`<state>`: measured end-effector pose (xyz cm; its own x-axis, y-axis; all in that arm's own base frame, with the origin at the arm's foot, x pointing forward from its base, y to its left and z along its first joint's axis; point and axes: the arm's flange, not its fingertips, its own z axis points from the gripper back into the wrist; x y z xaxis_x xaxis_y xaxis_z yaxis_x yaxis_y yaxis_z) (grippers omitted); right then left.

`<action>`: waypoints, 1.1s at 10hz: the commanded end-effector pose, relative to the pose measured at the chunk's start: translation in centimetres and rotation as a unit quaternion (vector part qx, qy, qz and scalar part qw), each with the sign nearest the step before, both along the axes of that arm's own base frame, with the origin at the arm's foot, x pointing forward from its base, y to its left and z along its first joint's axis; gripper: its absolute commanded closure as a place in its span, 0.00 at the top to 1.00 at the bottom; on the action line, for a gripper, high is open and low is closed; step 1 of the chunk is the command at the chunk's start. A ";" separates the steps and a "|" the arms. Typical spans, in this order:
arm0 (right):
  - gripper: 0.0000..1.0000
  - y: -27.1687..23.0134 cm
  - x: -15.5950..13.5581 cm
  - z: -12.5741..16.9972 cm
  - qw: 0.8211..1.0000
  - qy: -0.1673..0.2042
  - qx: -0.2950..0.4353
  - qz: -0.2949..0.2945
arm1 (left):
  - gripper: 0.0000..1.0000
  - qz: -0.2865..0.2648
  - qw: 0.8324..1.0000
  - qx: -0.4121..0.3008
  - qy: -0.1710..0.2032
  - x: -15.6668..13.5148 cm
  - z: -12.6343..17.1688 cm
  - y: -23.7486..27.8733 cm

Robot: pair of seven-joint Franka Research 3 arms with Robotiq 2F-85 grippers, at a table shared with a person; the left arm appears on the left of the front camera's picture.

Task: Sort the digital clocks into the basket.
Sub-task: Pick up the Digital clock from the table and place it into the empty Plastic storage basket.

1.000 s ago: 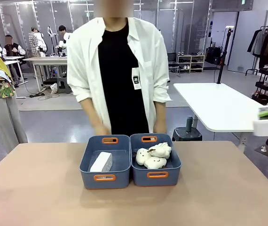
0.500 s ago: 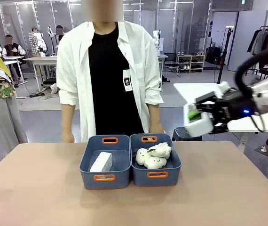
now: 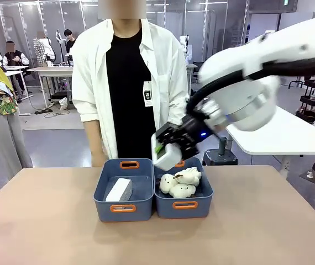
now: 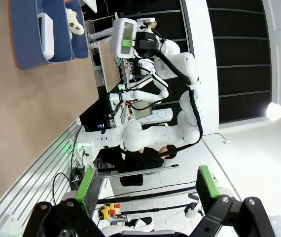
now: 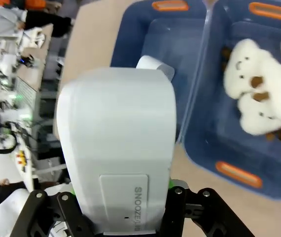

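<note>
One digital clock [image 3: 119, 190] already lies inside the left blue basket [image 3: 123, 208], resting flat on its bottom, so this half of the work looks finished. The second clock [image 3: 165, 155] is in the air, grasped firmly by the right hand [image 3: 171, 148], which reaches in from the right side and hangs above the far rims of the two bins, close to where they meet. In the right wrist view this clock [image 5: 118, 148] stands between the two fingers, with the word "SNOOZE" readable on its face, and below it the basket with the first clock [image 5: 155, 66] is seen next to the other bin [image 3: 185, 205], where the cream plush toys [image 3: 180, 183] lie together. The left hand [image 4: 145, 192] is released, its green pads wide apart, and it holds nothing; it looks across the room from the side. A person [image 3: 130, 83] in a white shirt stands behind the desk [image 3: 47, 221], the arms hanging down, not touching anything. In my judgement what is left is to bring the carried clock a little more to the left, lower it into the left basket beside the first one, and let it go.
</note>
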<state>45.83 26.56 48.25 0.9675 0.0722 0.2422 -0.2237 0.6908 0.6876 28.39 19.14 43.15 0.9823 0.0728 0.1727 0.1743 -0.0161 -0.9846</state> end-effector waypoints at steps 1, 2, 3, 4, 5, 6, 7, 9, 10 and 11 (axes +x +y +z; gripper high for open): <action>0.20 4.4 2.5 -1.2 0.998 0.009 -0.053 -0.029 | 1.00 0.008 1.000 0.003 0.002 -0.1 0.3 0.1; 0.20 6.1 3.5 -2.6 0.993 -0.032 -0.100 -0.055 | 1.00 0.008 1.000 0.003 0.002 -0.1 0.3 0.1; 0.20 7.9 4.1 -4.2 0.990 -0.022 -0.120 -0.074 | 1.00 0.008 1.000 0.003 0.002 -0.1 0.3 0.1; 0.20 9.1 4.5 -5.5 0.985 -0.030 -0.149 -0.086 | 1.00 0.008 1.000 0.003 0.002 -0.1 0.3 0.1; 0.20 9.9 4.5 -6.7 0.983 -0.026 -0.157 -0.091 | 1.00 0.008 1.000 0.003 0.002 -0.1 0.3 0.1; 0.20 10.6 4.5 -8.0 0.982 -0.023 -0.163 -0.094 | 1.00 0.008 1.000 0.003 0.002 -0.1 0.3 0.1; 0.20 11.4 4.6 -9.0 0.983 -0.025 -0.162 -0.087 | 1.00 0.008 1.000 0.003 0.002 -0.1 0.3 0.1; 0.20 11.8 4.8 -9.6 0.984 -0.026 -0.156 -0.087 | 1.00 0.008 1.000 0.003 0.002 -0.1 0.3 0.1; 0.20 11.8 4.8 -10.0 0.983 -0.024 -0.162 -0.087 | 1.00 0.008 1.000 0.003 0.002 -0.1 0.3 0.1; 0.20 11.8 4.7 -10.3 0.982 -0.021 -0.167 -0.080 | 1.00 0.008 1.000 0.003 0.002 -0.1 0.3 0.1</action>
